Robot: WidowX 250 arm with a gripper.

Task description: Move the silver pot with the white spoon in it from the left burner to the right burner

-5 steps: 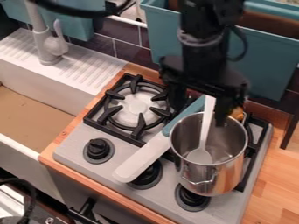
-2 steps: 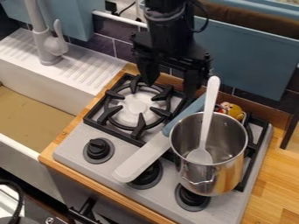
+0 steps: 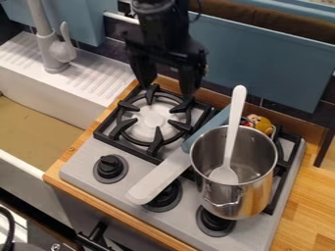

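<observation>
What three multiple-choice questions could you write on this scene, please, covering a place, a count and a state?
1. Where is the bowl of the white spoon?
A: sink
B: metal pot
C: wooden counter

2. How many knobs has the stove?
A: two
B: five
C: three

3. How is the gripper?
A: open
B: shut, empty
C: shut on the spoon

1 B: it lies inside the pot's rim.
2 C: three stand along the front.
3 A: its tips stand apart.
</observation>
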